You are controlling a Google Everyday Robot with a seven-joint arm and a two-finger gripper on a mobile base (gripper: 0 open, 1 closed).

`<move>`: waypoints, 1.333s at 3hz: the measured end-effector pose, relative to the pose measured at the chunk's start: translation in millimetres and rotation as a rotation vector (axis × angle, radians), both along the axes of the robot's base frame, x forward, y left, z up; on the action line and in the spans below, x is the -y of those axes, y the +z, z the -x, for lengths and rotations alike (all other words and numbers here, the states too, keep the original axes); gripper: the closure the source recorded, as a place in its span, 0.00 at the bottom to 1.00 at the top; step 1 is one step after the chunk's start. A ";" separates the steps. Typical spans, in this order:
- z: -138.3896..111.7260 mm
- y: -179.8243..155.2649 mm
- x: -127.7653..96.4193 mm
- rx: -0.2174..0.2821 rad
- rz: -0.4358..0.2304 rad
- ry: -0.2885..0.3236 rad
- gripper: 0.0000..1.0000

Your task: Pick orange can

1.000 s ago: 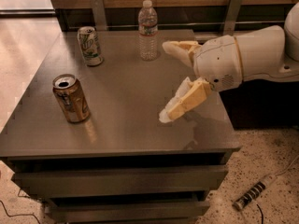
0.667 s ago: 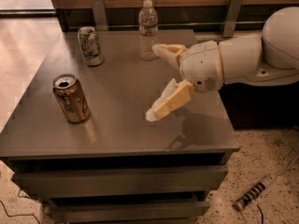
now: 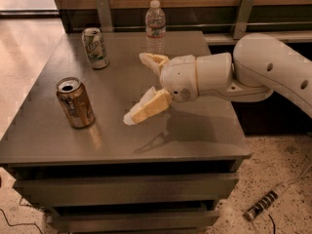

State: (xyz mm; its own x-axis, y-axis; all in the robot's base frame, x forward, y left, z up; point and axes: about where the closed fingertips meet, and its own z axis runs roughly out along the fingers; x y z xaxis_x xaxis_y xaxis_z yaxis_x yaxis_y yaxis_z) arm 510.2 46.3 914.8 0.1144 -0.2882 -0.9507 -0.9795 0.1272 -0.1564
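Note:
The orange can (image 3: 74, 103) stands upright near the left front of the grey table (image 3: 204, 135); it is orange-gold with a silver top rim and a dark label patch. My gripper (image 3: 137, 87) hovers over the middle of the table, to the right of the can and apart from it. Its two cream fingers are spread wide, one fingertip (image 3: 146, 58) toward the back and one fingertip (image 3: 130, 118) toward the front. It holds nothing.
A white-and-green can (image 3: 95, 48) stands at the back left of the table. A clear plastic water bottle (image 3: 155, 26) stands at the back middle. A wooden wall with metal brackets runs behind. A power strip (image 3: 263, 204) lies on the floor at the right.
My gripper and arm have moved left across the table toward the orange can. The fingers stay spread. The cans and bottle have not moved.

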 end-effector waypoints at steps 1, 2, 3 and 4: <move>-8.3 -10.0 -29.0 -0.028 -0.039 0.020 0.00; -11.3 -18.0 -50.7 -0.056 -0.061 0.043 0.00; -12.4 -21.8 -69.3 -0.068 -0.075 0.067 0.00; -12.5 -25.4 -85.3 -0.069 -0.100 0.091 0.00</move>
